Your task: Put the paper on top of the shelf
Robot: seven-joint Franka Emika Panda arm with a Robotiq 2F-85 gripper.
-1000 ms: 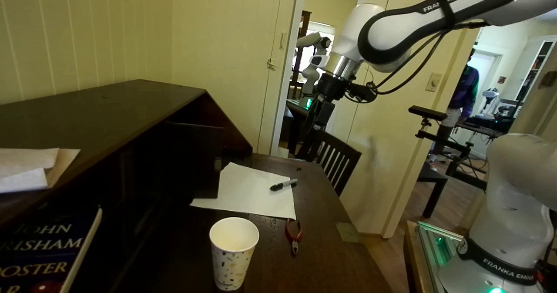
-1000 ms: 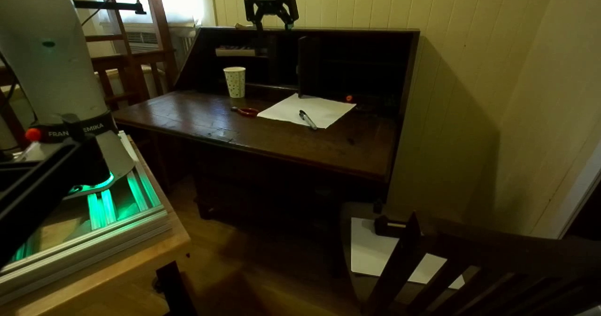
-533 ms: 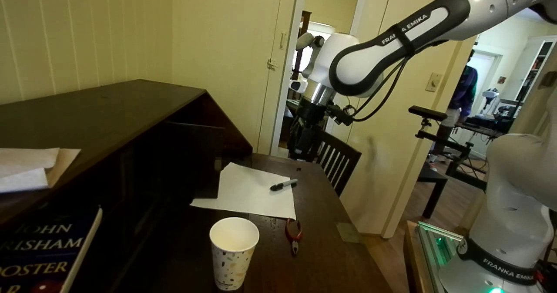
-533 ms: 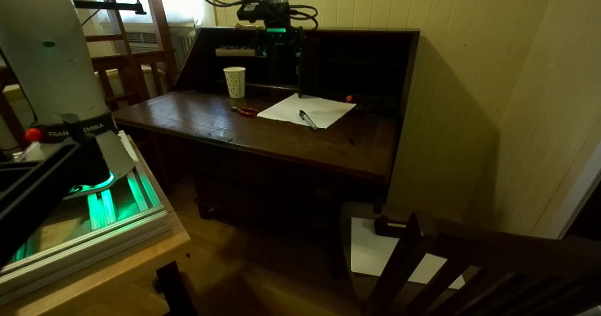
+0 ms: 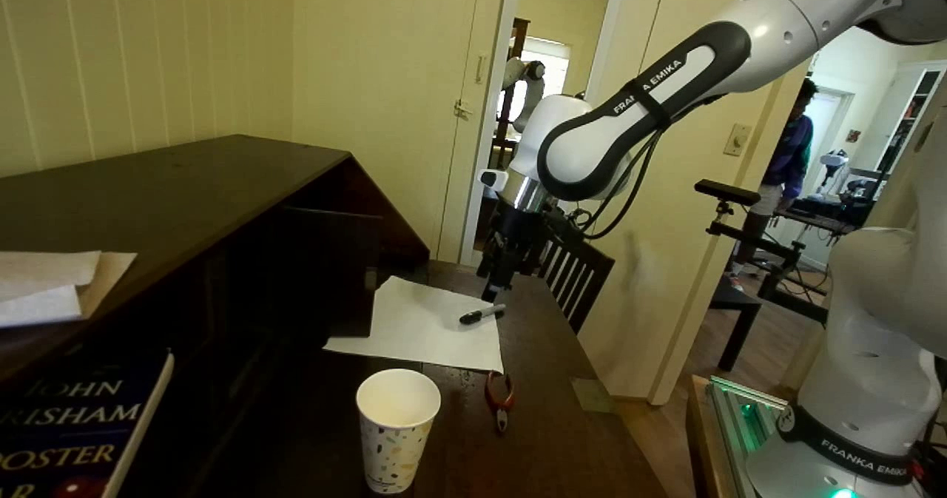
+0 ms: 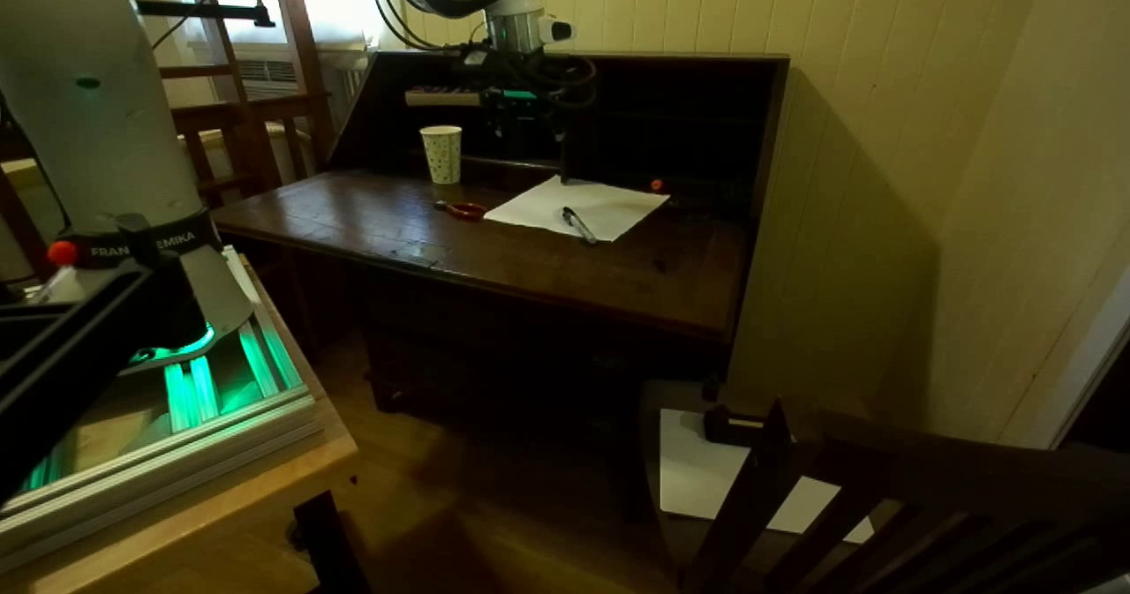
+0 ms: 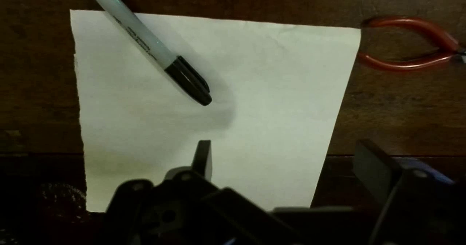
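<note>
While the claw [image 7: 289,162] gapes empty above the paper [image 7: 265,103] on the table [image 7: 400,110], I'd clear the half-past-ten marker [image 7: 145,37], then pinch low on the three-o'clock edge in the wrist view; the shelf [image 5: 185,180] stands at ten o'clock in an exterior view.

- You had a speckled white paper cup [image 5: 397,442] standing upright on the dark wooden surface [image 6: 530,269].
- Near that cup, you had red-handled pliers [image 5: 501,407] lying flat.
- You saw a grey marker [image 7: 151,44], black cap on, lying aslant in the wrist view.
- In an exterior view, you had a dark book [image 5: 70,420] with pale lettering, cropped at the edge.
- You also had overlapping off-white papers [image 5: 52,270], a slatted chair [image 6: 953,462] and, in the background, a standing person [image 5: 790,154].
</note>
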